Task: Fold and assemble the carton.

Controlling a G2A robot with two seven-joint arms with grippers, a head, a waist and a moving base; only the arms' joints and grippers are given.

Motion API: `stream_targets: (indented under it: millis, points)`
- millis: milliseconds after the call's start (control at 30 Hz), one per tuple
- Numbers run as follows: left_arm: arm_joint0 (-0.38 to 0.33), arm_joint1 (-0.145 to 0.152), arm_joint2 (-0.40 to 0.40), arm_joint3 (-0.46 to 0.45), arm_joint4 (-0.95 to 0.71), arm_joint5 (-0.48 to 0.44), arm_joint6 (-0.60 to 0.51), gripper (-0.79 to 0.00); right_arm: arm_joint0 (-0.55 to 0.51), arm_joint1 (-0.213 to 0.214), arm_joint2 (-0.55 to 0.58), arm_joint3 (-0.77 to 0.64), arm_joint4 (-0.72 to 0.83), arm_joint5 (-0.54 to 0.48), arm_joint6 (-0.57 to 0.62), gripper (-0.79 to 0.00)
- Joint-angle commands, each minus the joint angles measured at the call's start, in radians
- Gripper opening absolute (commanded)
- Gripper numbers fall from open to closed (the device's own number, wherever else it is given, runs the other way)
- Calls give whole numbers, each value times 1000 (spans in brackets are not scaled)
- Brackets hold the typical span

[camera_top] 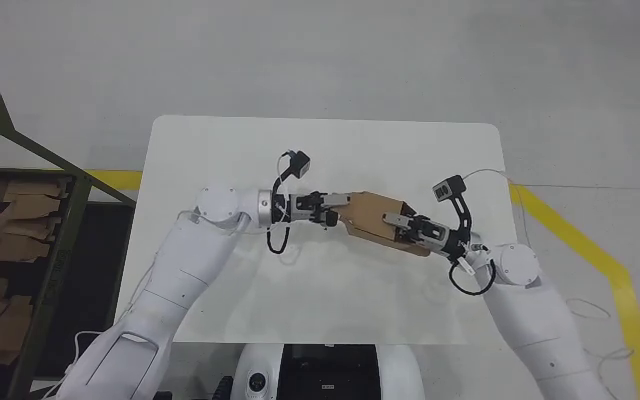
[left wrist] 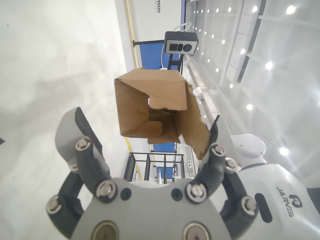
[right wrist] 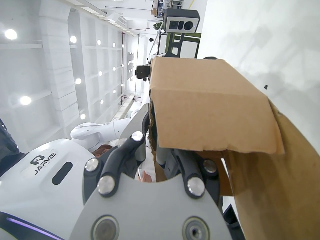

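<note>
The carton (camera_top: 372, 212) is hanging above the middle of the counter (camera_top: 420, 150), lying lengthwise between the two arms and clear of the surface. The right gripper (camera_top: 405, 222) is pinching the carton's wall at the end nearer the counter's right edge, with the cardboard clamped between its fingers (right wrist: 140, 128). The left gripper (camera_top: 335, 212) is standing at the opposite, open end with its fingers (left wrist: 82, 131) spread wide. In the left wrist view one short flap is lying folded across the opening, and a longer flap is reaching out to one finger; contact there cannot be confirmed. Flattened cardboard sheets (camera_top: 30, 220) are lying in a rack on the floor beside the counter's left edge.
</note>
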Motion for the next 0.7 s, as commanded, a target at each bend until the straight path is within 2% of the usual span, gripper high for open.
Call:
stream_targets:
  millis: [0, 667]
  points:
    - [-1, 0, 2, 3, -2, 1, 2, 0, -2, 1, 4, -4, 8, -1, 4, -785]
    - [-17, 0, 36, 23, -14, 9, 6, 0, -1, 2, 16, -21, 80, 7, 52, -785]
